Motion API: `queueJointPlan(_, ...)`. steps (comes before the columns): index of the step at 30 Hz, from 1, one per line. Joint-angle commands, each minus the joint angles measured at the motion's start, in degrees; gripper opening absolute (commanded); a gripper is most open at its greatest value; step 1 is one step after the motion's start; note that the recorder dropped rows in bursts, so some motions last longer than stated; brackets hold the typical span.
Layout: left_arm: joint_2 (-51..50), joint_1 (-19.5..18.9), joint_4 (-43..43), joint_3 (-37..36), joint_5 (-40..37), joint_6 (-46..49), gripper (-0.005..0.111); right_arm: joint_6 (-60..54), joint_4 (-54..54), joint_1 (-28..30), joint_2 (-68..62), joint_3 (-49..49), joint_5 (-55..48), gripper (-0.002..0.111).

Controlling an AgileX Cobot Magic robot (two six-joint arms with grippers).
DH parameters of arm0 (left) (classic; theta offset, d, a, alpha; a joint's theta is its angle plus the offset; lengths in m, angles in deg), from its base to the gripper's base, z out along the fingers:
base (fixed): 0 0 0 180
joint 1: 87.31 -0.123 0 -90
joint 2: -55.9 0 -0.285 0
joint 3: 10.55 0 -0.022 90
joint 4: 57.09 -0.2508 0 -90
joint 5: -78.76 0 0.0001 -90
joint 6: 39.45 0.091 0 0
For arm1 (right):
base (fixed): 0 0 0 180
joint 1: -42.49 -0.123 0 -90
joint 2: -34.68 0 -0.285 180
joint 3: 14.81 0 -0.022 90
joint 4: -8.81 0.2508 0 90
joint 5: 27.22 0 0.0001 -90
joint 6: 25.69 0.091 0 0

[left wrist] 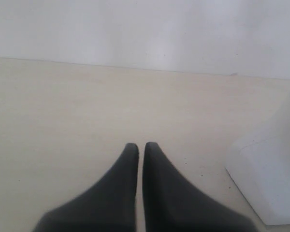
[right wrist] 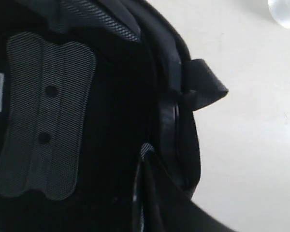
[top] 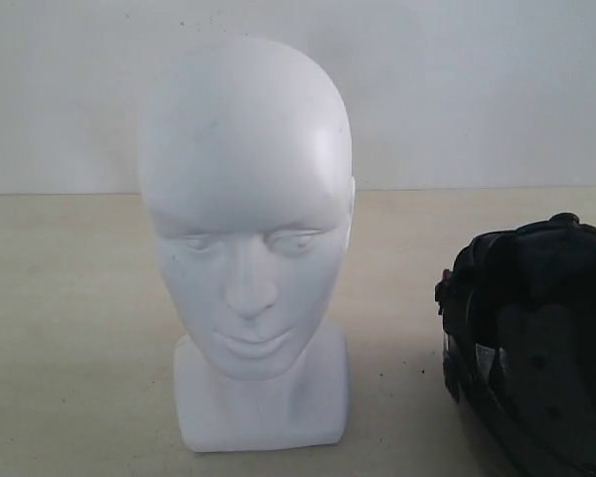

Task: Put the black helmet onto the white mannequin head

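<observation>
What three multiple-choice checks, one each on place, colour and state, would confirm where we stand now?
1. In the exterior view, relative to the white mannequin head, the black helmet sits: A on top of it; B on the table, to its right; C to its left.
2. The mannequin head is: A black; B white; C red.
3. The jaws of the left gripper are: A wide open; B clamped on the helmet; C shut, empty.
Answers: B, the helmet rests on the table beside the bare head; B, it is glossy white all over; C, the left wrist view shows the tips nearly touching with nothing between.

Table: white mannequin head, black helmet.
</observation>
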Motion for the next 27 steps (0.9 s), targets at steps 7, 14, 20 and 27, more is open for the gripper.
queueJointPlan(7,0.1,-0.2,0.4,-0.2,0.2,0.0,0.004,-12.2,14.0,-9.3,2.2,-0.4,-5.6,0.003)
queueJointPlan(14,0.1,-0.2,0.4,-0.2,0.2,0.0,0.004,-7.2,17.3,-18.5,2.2,-0.4,-5.9,0.075)
queueJointPlan(20,0.1,-0.2,0.4,-0.2,0.2,0.0,0.004,-7.9,21.8,-19.9,0.6,-0.4,-6.0,0.074)
queueJointPlan(27,0.1,-0.2,0.4,-0.2,0.2,0.0,0.004,-8.9,21.4,-19.9,-3.3,-0.4,-4.4,0.074)
